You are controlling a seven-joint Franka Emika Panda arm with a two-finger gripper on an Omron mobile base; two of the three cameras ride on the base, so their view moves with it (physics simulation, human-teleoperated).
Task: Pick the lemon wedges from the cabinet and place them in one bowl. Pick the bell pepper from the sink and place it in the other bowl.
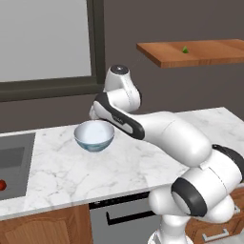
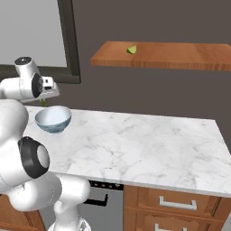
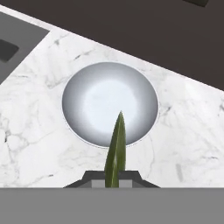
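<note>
We had the fingers point(image 3: 113, 181) pinching one lemon wedge point(image 3: 116, 148), its long axis pointing toward the bowl point(image 3: 109, 103), which lay directly below on the tabletop point(image 3: 39, 144).

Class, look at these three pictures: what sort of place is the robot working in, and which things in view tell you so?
Almost certainly a kitchen, a rendered one. A marble counter runs over wooden base cupboards with drawers, a dark sink is sunk into it, and a bowl stands on the counter.

Dark wall point(image 2: 149, 90), framed window point(image 1: 45, 40), marble counter point(image 2: 144, 144)
</note>
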